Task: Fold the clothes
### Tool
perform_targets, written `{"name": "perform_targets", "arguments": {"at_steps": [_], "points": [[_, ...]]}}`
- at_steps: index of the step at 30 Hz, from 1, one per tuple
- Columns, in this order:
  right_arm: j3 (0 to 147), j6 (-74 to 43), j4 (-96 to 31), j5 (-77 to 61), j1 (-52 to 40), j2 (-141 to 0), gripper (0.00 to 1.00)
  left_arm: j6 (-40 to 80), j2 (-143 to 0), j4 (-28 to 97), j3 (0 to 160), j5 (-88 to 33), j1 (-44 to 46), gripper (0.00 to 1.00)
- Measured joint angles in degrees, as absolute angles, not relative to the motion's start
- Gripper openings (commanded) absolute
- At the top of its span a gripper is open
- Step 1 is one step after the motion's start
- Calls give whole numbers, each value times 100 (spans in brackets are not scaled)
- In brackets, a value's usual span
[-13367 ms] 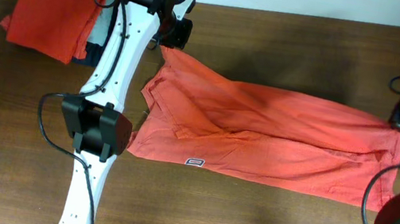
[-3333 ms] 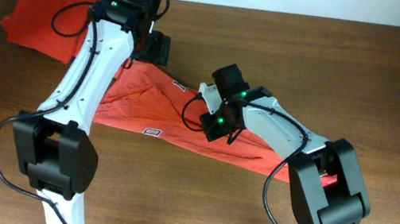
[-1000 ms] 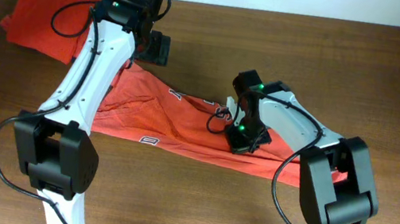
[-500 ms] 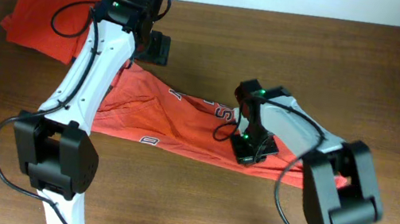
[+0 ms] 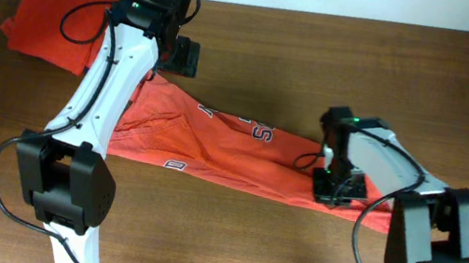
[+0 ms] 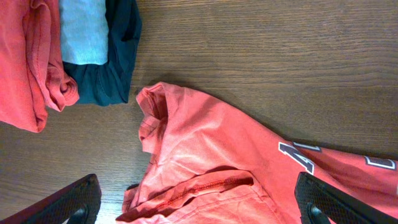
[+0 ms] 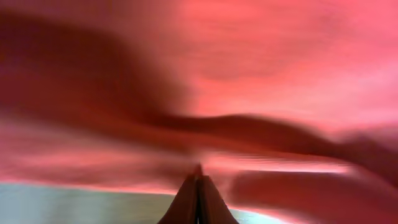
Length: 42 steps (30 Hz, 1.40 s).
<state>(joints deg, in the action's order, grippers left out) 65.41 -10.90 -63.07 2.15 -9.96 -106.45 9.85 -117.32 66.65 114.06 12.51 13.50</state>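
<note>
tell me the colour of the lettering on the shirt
The lettering on the shirt is dark navy with a white outline; clearest in the left wrist view.

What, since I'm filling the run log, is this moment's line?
left gripper: open, empty | right gripper: shut on T-shirt | T-shirt: bunched, lettering up

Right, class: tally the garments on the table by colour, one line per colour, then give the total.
Coral-red T-shirt: 1
Orange garment: 1
Grey-blue garment: 1
Navy garment: 1
Total: 4
</note>
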Motion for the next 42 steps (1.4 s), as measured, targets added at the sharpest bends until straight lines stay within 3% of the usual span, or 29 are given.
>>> {"name": "perform_targets", "arguments": {"at_steps": [12,18,20,23,42], "points": [[6322,-1455,-6442,311,183,-10645,4,987,-11732,6663,11406,1251,1354,99],[7258,-1485,-6820,237,600,-10630,5,985,-11732,6663,11406,1253,1365,99],[7553,-1490,-6807,231,637,-10584,11,985,-11734,6663,11406,1251,1369,99],[7682,-1494,-6698,211,642,-10530,11,985,-11732,6665,11406,1251,1374,99],[7397,-1387,-5332,294,943,-11395,4,985,-11734,6665,11406,1251,1376,99]]}}
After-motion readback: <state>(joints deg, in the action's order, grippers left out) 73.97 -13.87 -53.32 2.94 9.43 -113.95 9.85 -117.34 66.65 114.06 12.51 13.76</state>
